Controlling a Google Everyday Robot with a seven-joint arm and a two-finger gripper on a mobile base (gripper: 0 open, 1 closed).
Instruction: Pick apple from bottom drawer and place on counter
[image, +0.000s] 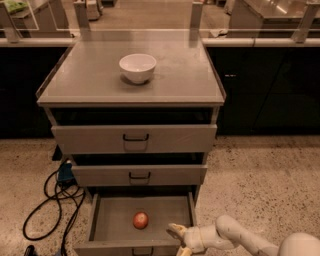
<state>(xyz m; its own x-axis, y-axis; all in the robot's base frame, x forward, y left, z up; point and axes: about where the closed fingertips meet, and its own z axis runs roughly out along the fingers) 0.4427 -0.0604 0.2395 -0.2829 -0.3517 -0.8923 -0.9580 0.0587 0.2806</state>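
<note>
1. You have a black cable (47, 200) on the floor left of the open bottom drawer (112, 215).
2. The apple (140, 220) lies inside that drawer, near its middle.
3. Your gripper (177, 240) hangs at the drawer's front right corner, its fingers spread and holding nothing.

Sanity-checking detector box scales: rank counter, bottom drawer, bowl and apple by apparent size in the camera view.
1. counter
2. bottom drawer, smaller and farther from the camera
3. bowl
4. apple
The gripper, jaws open, is at the drawer's front right corner, right of the apple.
</note>
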